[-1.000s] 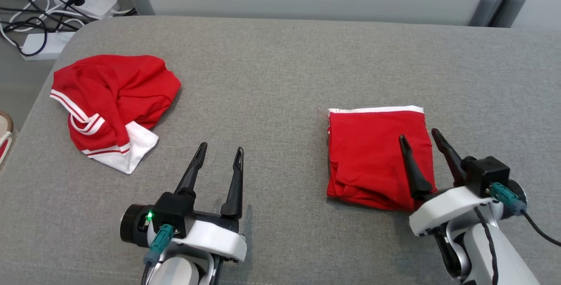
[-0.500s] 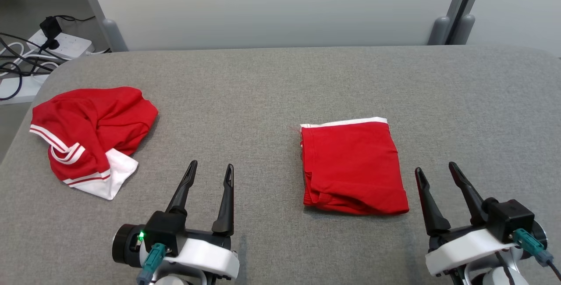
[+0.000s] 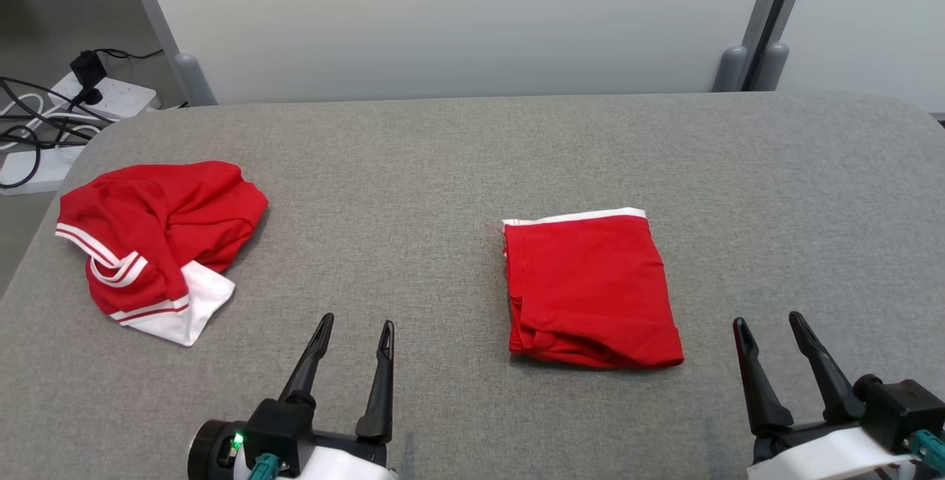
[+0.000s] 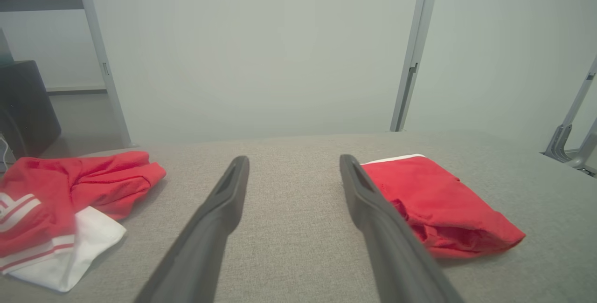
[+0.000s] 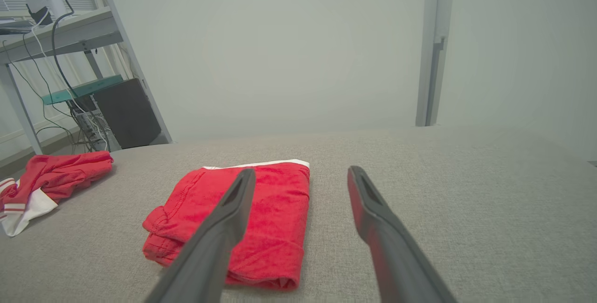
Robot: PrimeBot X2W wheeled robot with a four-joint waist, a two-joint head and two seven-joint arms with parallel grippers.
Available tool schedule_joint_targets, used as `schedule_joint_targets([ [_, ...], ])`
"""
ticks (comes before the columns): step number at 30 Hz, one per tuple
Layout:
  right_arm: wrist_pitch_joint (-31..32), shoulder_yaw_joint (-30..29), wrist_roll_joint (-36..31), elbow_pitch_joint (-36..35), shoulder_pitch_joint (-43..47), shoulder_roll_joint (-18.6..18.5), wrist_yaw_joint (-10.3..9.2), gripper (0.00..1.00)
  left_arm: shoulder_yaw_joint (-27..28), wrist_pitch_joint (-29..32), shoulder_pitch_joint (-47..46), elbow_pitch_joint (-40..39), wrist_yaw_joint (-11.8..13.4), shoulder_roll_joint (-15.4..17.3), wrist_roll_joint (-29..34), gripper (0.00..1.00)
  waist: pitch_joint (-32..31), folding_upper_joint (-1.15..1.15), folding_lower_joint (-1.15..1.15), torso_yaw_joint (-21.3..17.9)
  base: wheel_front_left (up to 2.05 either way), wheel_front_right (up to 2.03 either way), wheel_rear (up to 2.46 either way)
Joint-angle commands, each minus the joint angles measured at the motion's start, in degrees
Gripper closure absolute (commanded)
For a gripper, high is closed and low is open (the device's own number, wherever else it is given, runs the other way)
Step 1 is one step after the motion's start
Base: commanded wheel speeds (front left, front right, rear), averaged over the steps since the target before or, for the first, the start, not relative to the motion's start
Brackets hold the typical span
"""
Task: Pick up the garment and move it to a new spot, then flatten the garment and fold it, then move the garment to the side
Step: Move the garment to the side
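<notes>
Right gripper (image 3: pixel 767 318) has backed off the folded red garment (image 3: pixel 590 288), now at lower right, fingers spread, empty. Left gripper (image 3: pixel 357 321) also spread, lower left. Folded garment lies right of centre on the grey surface (image 3: pixel 443 162); crumpled red garment (image 3: pixel 148 236) at left.

A folded red garment (image 3: pixel 590 292), with a white band along its far edge, lies flat as a neat rectangle right of centre on the grey table (image 3: pixel 443 162). Well apart, near the left edge, a crumpled red garment (image 3: pixel 159 236) with white striped trim lies bunched.
</notes>
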Motion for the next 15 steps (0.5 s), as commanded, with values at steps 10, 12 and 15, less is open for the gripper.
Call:
schedule_joint_targets([
  [10, -0.77, 1.58, 1.79, -2.32, 0.95, -1.49, 0.02, 0.0, 1.36, -0.59, -0.46, -1.87, -0.59, 0.09, 0.54, 0.0, -0.35, -0.01, 0.0, 0.86, 0.0, 0.0, 0.0],
  [12, -0.77, 1.64, 1.98, -2.42, 1.09, -1.57, 0.02, 0.0, 1.31, -0.59, -0.51, -1.91, -0.54, 0.09, 0.56, 0.0, -0.3, -0.01, 0.0, 0.92, 0.0, 0.0, 0.0],
  [15, -0.77, 1.79, 1.98, -2.59, 1.08, -1.65, 0.02, 0.0, 1.22, -0.59, -0.59, -2.04, -0.47, 0.09, 0.63, 0.0, -0.11, -0.01, 0.0, 1.04, 0.0, 0.0, 0.0],
])
